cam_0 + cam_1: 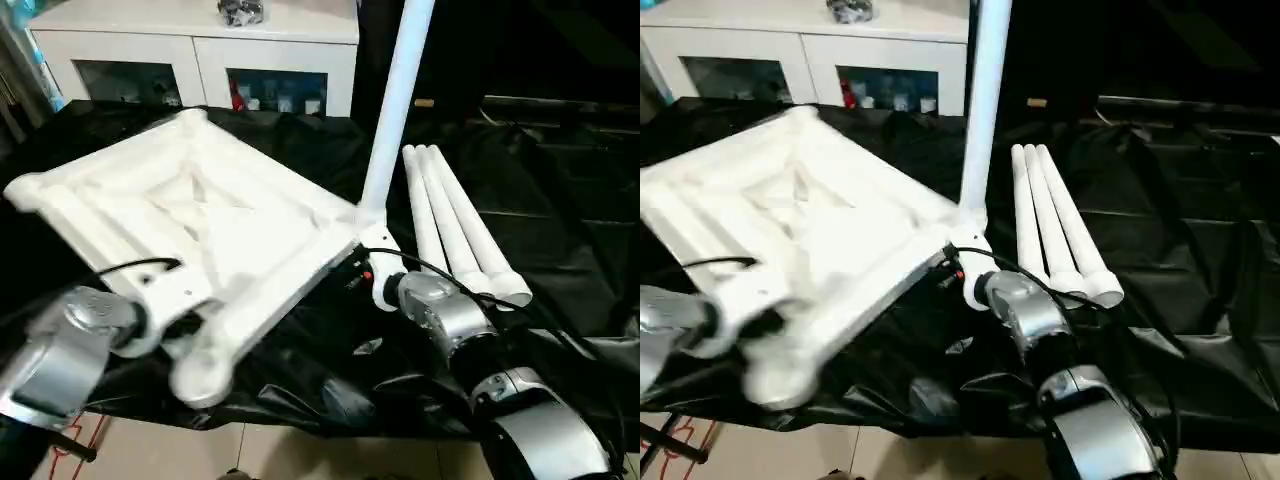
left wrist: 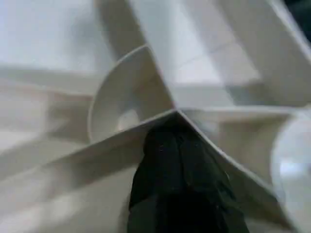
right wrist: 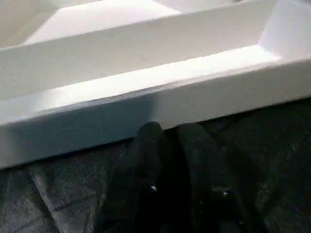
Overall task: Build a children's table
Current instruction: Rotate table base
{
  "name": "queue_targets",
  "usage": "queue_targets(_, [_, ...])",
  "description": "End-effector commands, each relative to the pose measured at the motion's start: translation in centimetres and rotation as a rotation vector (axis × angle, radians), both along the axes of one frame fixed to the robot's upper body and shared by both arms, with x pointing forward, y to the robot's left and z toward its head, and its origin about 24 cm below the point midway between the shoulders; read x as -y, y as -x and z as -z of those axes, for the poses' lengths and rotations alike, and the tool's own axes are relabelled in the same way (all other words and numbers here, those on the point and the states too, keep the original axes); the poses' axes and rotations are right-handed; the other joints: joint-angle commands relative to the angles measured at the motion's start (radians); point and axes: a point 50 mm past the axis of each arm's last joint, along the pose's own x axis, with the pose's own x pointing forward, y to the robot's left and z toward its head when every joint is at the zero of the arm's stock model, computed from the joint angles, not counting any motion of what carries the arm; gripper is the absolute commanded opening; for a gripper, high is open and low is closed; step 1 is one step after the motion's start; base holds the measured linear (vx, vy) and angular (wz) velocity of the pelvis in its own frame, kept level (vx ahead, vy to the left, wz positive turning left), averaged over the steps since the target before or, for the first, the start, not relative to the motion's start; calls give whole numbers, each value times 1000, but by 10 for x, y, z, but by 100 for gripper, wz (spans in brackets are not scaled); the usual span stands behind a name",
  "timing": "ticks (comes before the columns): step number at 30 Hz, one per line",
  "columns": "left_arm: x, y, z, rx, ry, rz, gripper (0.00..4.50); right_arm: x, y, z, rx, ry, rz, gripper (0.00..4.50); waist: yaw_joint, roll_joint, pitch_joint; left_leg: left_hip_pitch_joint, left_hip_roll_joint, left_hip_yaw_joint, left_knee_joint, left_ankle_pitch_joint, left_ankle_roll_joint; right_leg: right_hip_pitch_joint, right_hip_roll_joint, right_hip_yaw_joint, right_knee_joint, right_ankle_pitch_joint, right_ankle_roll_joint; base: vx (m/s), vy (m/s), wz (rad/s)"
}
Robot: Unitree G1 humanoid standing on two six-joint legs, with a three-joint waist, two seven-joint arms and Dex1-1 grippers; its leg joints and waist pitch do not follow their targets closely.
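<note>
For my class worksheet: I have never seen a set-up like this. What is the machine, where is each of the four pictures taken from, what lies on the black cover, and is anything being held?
The machine is a humanoid robot with two silver arms, each ending in a hand of two black fingers. Two pictures come from cameras in its head, looking down over its forearms. The other two come from cameras on its wrists, looking along each hand.

On the black cover lies a white plastic tabletop, upside down, ribs showing. One white leg already stands upright in a corner. Three more legs lie side by side beside it.

The left hand is shut on a rib of the tabletop. The right hand sits at the tabletop's edge, low on the cover; whether it grips anything is unclear. A white cabinet stands behind.
</note>
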Motion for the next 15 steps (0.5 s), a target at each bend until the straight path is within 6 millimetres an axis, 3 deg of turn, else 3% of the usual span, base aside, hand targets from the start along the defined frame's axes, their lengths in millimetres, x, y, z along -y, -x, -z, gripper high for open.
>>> queue_targets(1, [23, -2, -6, 1, 86, 119, 0, -7, -4, -8, 29, -17, -38, 45, -4, 18, -62, 15, 18, -7, -74, -360, -32, 40, -47, 51, -77, -319, -202, 0, 0, 0])
queue_targets(2, [30, -5, -5, -2, 102, 151, 0, -8, -3, -7, 30, -16, -46, 28, -6, 17, -62, 12, 16, -7, -73, -359, -29, 40, -47, 50, -78, -328, -199, 0, 0, 0])
queue_targets(3, [30, -5, -5, -2, 102, 151, 0, -8, -3, -7, 30, -16, -46, 22, -4, 24, -63, 15, 17, -8, -72, -360, -31, 40, -48, 50, -78, -328, -199, 0, 0, 0])
queue_targets(4, [34, -7, -5, 1, 110, 161, 0, -9, -3, -6, 31, -15, -51, 22, -9, 18, -63, 10, 17, -8, -73, -353, -29, 44, -47, 50, -76, -316, -200, 0, 0, 0])
queue_targets(5, [36, -8, -4, 3, 112, 163, 0, -9, -2, -5, 31, -15, -54, 5, -10, 22, -64, 9, 16, -8, -72, -345, -28, 45, -47, 50, -76, -312, -198, 0, 0, 0])
queue_targets(15, [84, -26, -1, 79, 242, 206, 0, -11, 2, -2, 29, -32, -72, 5, -30, 23, -70, 5, 14, -5, -65, -298, -4, 53, -41, 47, -71, -212, -235, 0, 0, 0])
